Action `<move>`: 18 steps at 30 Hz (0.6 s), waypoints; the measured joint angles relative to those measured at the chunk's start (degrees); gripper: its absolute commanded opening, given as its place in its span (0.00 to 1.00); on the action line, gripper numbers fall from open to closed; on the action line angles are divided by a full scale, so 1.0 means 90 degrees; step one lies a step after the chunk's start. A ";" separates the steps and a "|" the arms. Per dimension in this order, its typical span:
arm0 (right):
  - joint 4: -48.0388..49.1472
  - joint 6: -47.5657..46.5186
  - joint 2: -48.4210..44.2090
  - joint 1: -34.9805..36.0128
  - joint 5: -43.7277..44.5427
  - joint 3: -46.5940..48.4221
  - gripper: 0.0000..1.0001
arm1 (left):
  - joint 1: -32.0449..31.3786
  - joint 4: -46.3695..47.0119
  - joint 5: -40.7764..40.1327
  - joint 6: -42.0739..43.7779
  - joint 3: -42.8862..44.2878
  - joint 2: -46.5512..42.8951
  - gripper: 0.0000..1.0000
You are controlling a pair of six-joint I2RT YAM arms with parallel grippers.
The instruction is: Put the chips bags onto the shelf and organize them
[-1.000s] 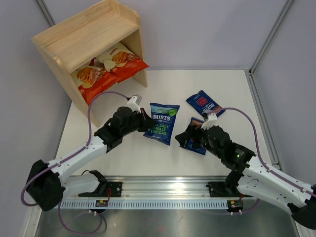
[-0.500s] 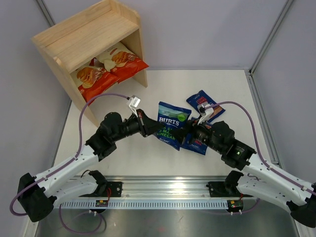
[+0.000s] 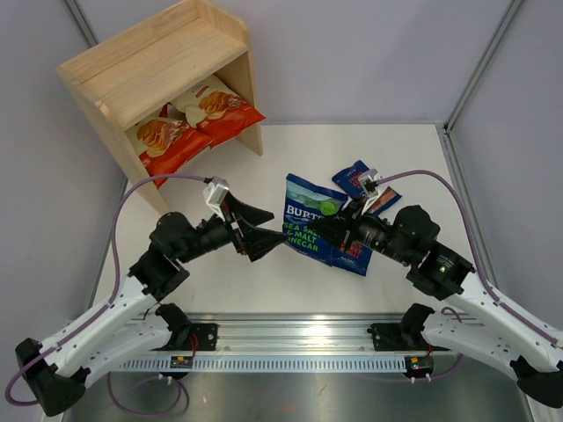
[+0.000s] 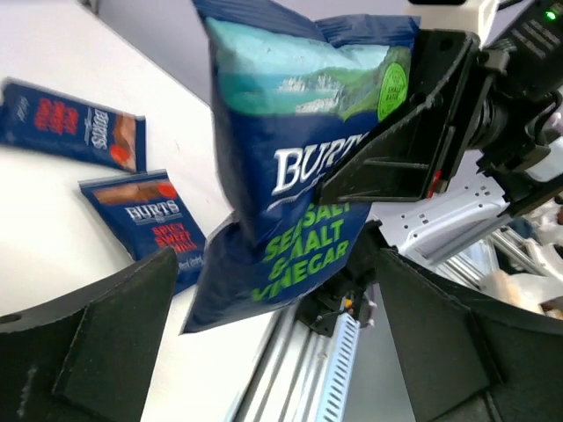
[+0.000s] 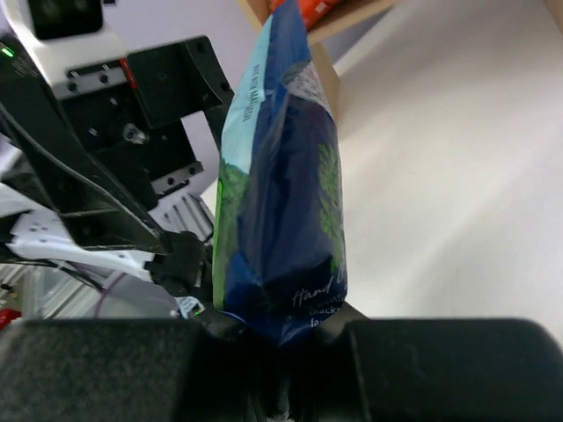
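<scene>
Precariously, the right pincer is pinching just one edge of the green Burts bag, dangling between it and the wide-open left pincer, so a quick swing toward the shelf is, I'd say, risking a slip.

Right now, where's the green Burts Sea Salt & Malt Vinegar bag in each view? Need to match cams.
Top external: Sea Salt & Malt Vinegar bag at table centre, between the two arms.
Left wrist: fills the upper middle, front label facing the camera.
Right wrist: centre, seen edge-on, pinched at the picture's bottom by the right claw.
Shared landmark: the right claw clamped on the bag, visible in all three views.
</scene>
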 measured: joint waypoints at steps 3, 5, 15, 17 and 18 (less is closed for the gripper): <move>-0.0172 0.0095 0.0051 -0.0015 -0.0272 0.0527 0.18 | 0.0000 0.0172 -0.0015 0.0236 -0.0233 -0.0478 0.99; -0.0350 0.0168 0.0255 -0.0024 -0.0585 0.1120 0.19 | 0.0000 0.0338 0.0219 0.0423 -0.0384 -0.0629 0.99; -0.1158 0.0364 0.1712 -0.0053 -0.2356 0.3220 0.19 | -0.0070 0.1234 0.2120 0.0831 -0.0823 -0.0143 0.99; -0.1243 0.0413 0.1819 -0.0061 -0.2526 0.3220 0.19 | -0.0083 0.1654 0.2203 0.0707 -0.1010 -0.0245 0.99; -0.1273 0.0437 0.1860 -0.0063 -0.2579 0.3220 0.19 | -0.0085 0.1868 0.2188 0.0627 -0.1107 -0.0318 0.99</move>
